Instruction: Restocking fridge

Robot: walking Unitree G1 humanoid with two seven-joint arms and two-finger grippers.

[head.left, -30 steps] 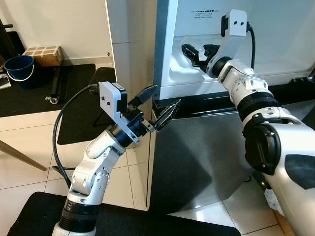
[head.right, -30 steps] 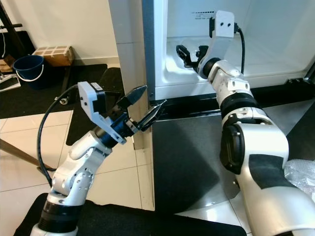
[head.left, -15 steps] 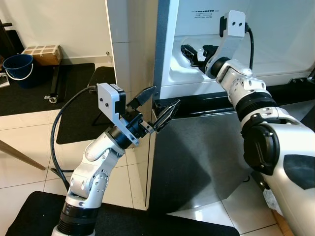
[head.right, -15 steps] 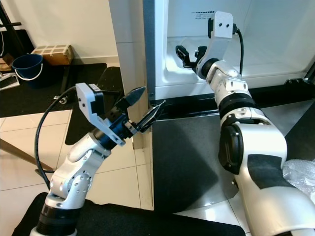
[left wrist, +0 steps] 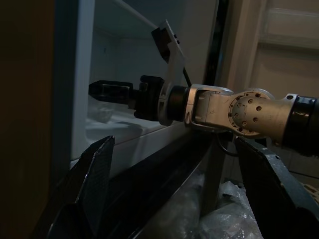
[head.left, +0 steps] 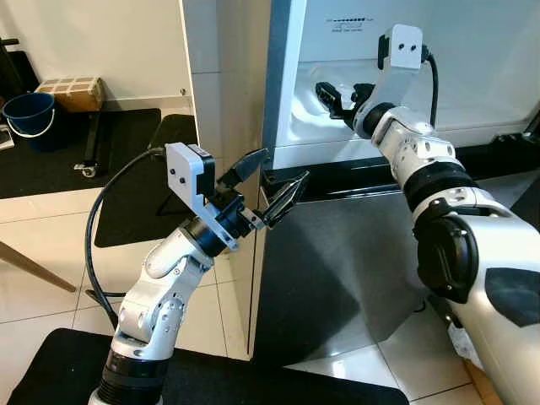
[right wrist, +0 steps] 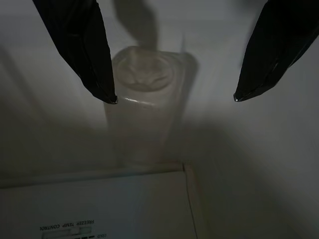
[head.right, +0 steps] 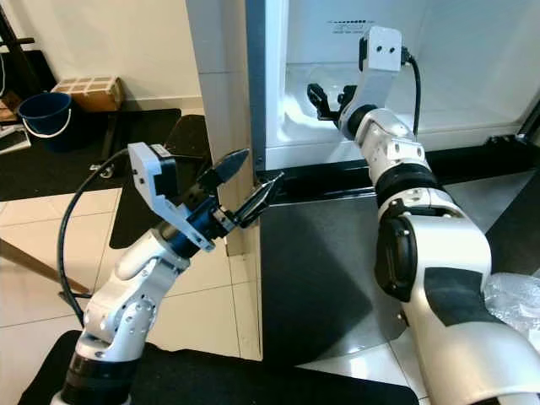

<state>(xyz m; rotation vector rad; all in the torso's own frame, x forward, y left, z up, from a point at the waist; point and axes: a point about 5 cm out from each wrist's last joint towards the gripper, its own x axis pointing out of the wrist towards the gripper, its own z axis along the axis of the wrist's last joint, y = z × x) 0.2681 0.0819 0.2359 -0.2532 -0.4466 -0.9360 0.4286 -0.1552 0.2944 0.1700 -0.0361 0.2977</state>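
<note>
- Translucent whitish plastic container [right wrist: 144, 99] lies on its side, inside the white fridge [head.left: 472, 76].
- Right gripper [right wrist: 174, 97], fingers spread, faces it untouching.
- Left gripper [head.left: 272, 181], spread, hovers at the fridge's 7 o'clock corner.

R gripper [head.left: 336, 94] inside fridge [head.left: 472, 76], bottle [right wrist: 144, 99] ahead of it (fingers apart). L gripper [head.left: 274, 179] at fridge's left edge; bucket [head.left: 32, 118] far left.

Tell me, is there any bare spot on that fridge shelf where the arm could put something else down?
Yes. Beside the clear plastic container the white shelf lies bare out to the wall, under the open right gripper. The shelf's front lip is bare too. It is tighter at the door edge, where the open left gripper hovers.
</note>
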